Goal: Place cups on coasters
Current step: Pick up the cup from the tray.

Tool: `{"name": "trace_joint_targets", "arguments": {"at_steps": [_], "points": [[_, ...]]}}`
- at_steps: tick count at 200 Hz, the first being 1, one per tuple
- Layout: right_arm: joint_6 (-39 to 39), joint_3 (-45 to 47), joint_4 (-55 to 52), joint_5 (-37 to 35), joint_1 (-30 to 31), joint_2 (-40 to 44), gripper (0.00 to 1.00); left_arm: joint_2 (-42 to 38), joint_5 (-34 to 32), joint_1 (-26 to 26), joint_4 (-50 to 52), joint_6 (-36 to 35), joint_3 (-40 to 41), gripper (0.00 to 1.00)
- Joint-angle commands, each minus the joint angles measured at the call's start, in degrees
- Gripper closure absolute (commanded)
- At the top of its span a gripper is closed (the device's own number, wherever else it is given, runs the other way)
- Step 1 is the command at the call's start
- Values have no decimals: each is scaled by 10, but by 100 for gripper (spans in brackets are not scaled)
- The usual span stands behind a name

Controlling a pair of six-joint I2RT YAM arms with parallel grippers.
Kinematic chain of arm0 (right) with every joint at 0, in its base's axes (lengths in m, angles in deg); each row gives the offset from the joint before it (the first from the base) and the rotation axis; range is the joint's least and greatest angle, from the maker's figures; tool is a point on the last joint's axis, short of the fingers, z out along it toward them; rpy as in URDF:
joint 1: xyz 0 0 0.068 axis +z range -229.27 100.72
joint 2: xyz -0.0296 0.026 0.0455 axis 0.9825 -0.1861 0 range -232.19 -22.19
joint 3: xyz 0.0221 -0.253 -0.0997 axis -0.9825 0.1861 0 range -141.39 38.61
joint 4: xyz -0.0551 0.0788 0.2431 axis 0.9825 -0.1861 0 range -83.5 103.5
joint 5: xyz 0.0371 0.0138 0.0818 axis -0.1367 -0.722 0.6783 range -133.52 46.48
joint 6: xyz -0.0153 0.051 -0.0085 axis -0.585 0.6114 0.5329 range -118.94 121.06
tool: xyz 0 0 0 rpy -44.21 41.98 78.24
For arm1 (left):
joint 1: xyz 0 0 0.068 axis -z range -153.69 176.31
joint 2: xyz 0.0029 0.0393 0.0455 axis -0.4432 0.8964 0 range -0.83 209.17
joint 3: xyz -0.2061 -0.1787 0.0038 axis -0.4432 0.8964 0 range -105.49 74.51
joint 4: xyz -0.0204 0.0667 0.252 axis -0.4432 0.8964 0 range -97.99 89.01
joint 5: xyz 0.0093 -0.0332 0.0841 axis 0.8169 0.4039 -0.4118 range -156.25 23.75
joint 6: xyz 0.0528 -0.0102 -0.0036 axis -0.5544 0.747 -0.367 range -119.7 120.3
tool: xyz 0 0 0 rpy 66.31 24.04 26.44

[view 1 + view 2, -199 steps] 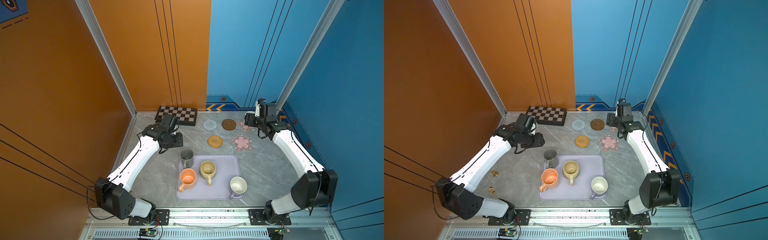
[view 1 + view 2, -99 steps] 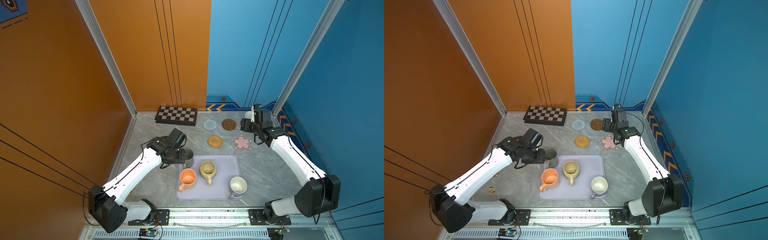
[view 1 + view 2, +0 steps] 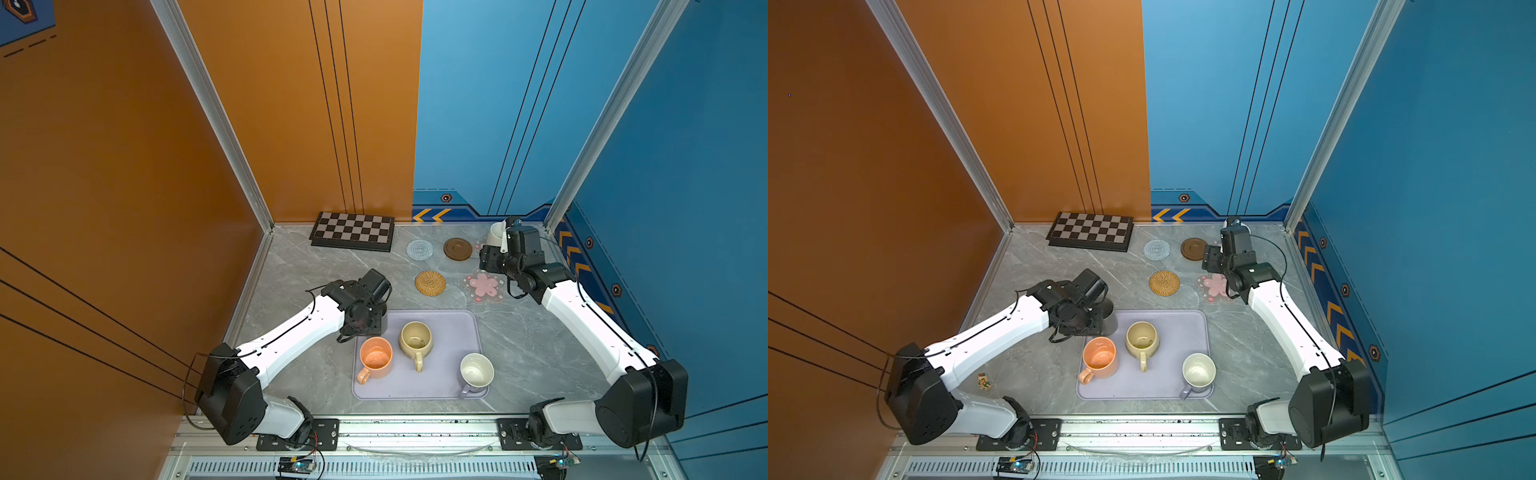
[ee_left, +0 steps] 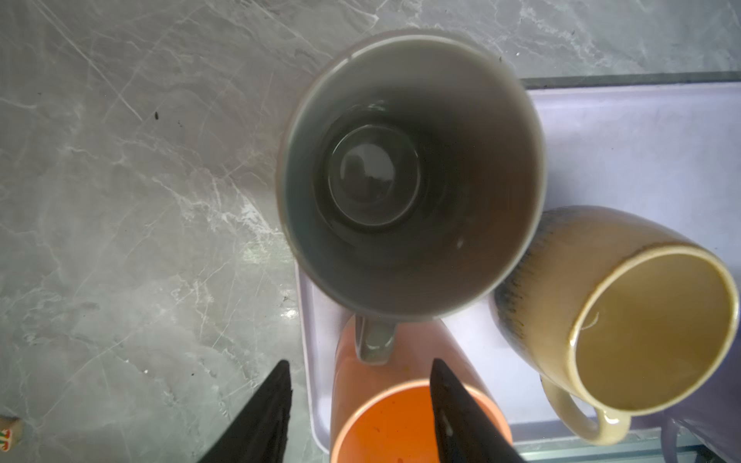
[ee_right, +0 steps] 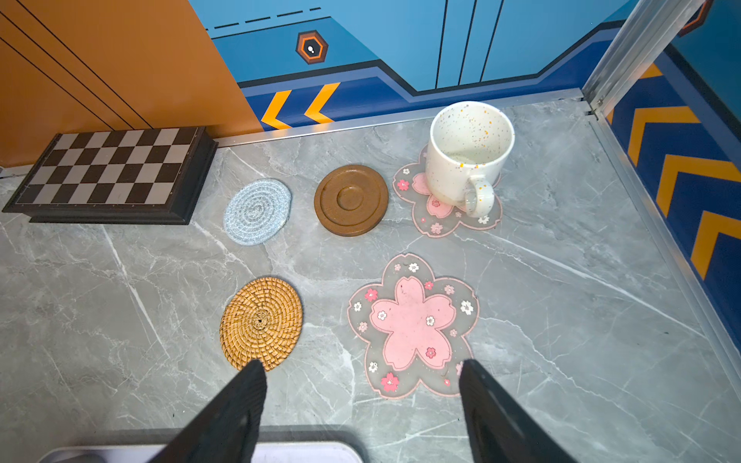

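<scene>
Jaws parted and empty, my left gripper (image 4: pixel 359 362) lines up on the handle of the tall grey mug (image 4: pixel 409 176) at a corner of the lavender tray (image 4: pixel 621 132). My right gripper (image 5: pixel 361 362), likewise spread, hovers clear of the speckled white mug (image 5: pixel 467 152), which is seated on a pink-flower coaster (image 5: pixel 441 218).

Woven rattan coaster (image 5: pixel 261 322), glossy mug (image 5: pixel 465 160)
</scene>
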State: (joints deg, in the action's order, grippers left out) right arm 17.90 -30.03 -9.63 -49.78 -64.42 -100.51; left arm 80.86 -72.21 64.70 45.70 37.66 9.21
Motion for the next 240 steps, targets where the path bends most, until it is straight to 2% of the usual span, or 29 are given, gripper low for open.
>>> {"name": "trace_joint_targets", "arguments": {"at_steps": [1, 87, 123, 158, 205, 240], "points": [[10, 6, -3, -2, 2, 18, 22, 18, 3, 5, -24, -4, 5, 44], [15, 16, -3, 6, 0, 21, 21, 61, 4, -2, -90, -6, 35, 45], [21, 22, -3, 23, -3, 25, 21, 63, -26, -2, -112, 9, 48, 53], [25, 33, -4, 27, -3, 22, 21, 73, -24, 0, -114, 10, 54, 56], [28, 35, -4, 26, -3, 20, 21, 88, -20, 0, -117, 11, 59, 68], [27, 35, -4, 26, -3, 22, 21, 85, -19, 2, -117, 16, 59, 84]]}}
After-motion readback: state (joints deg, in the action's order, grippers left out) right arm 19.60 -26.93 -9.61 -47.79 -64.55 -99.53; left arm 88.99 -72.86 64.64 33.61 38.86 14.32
